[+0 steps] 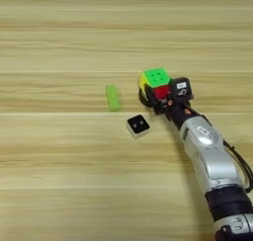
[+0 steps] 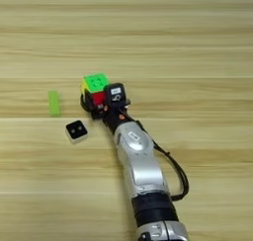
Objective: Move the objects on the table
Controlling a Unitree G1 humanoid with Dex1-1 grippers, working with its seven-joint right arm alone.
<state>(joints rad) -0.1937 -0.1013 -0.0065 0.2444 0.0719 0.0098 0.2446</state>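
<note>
1. Entering from the bottom right corner, the silver forearm (image 2: 141, 171) slants up and to the left across the table (image 1: 59, 185), with a black cable looping along its right side.
2. Lying nearer than the other small items, the white cube with black two-dot top (image 1: 138, 125) rests on the wood, just left of the wrist and apart from it.
3. At the end of the arm, the right gripper (image 1: 159, 93) has the multicoloured puzzle cube (image 1: 155, 82) between its black fingers (image 1: 181, 88): one finger block stands against the cube's right side, and black parts curve round its lower left side. The fingers are opening round the cube.
4. The puzzle cube shows a green top, a red face toward the wrist and a yellow edge on its left.
5. The bright green bar (image 1: 113, 97) lies flat and lengthwise left of the puzzle cube, clear of the gripper, and a little farther than the white cube.
</note>
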